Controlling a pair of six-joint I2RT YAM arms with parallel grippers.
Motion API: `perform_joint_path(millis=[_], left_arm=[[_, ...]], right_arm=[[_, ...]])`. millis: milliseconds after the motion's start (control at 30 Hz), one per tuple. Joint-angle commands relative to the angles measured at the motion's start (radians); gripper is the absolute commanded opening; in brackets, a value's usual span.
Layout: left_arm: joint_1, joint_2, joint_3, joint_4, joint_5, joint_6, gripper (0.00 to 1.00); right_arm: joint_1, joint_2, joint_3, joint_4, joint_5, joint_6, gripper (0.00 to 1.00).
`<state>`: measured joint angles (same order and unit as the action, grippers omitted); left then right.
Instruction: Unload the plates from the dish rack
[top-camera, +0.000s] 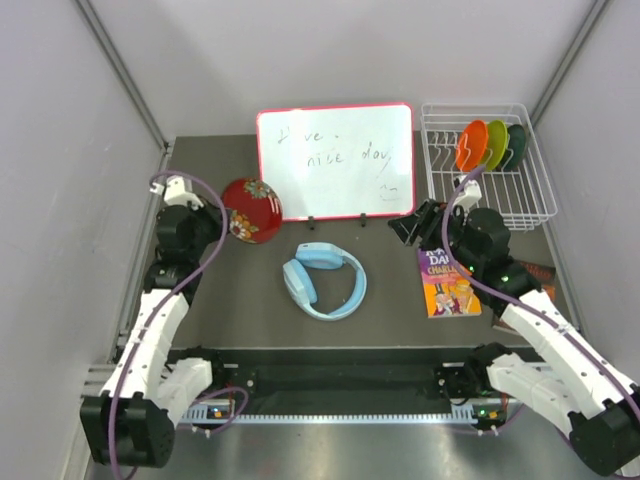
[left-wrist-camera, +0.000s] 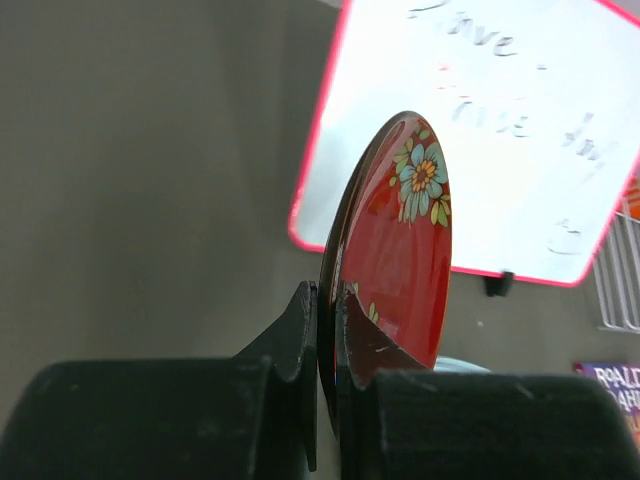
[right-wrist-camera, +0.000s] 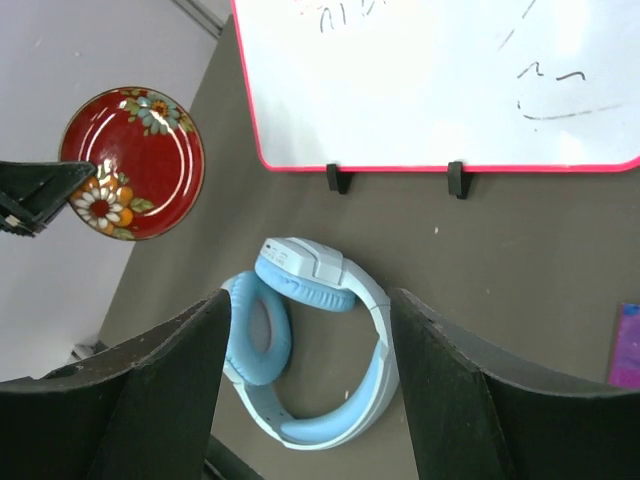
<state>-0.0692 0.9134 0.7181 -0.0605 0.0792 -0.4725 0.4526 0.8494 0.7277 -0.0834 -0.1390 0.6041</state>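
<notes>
Left hand (left-wrist-camera: 325, 300) clamped on only the rim of the dark red plate (left-wrist-camera: 400, 260), which could pivot or slip onto the worktop (top-camera: 390, 290); right hand (right-wrist-camera: 308, 300) spread, empty; beyond, three plates (top-camera: 496, 143) stand in the dish rack (top-camera: 520, 205).

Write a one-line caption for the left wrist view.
Left tool clamped on the rim of the dark red flowered plate, held on edge before the red-framed whiteboard.
</notes>
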Motion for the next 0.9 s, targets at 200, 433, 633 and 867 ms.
perform_joint_path(millis=[200,433,633,867], left_arm=[[0.063,-0.129,-0.144,-0.065,-0.178,-0.156,0.0],[0.063,-0.188,-0.255,-0.085,-0.318,-0.222,0.0],[0.062,-0.163,-0.318,-0.044,-0.394,-0.273,0.0],[0.063,-0.153,-0.387,-0.029,-0.427,-0.31,0.0]], right_arm=[[-0.018,-0.007,0.067,-0.042,-0.001,-0.069,0.65],[-0.035,-0.012,0.082,-0.081,0.024,-0.092,0.66],[-0.052,-0.01,0.121,-0.139,0.09,-0.135,0.7],[-0.075,0.014,0.134,-0.157,0.107,-0.164,0.71]])
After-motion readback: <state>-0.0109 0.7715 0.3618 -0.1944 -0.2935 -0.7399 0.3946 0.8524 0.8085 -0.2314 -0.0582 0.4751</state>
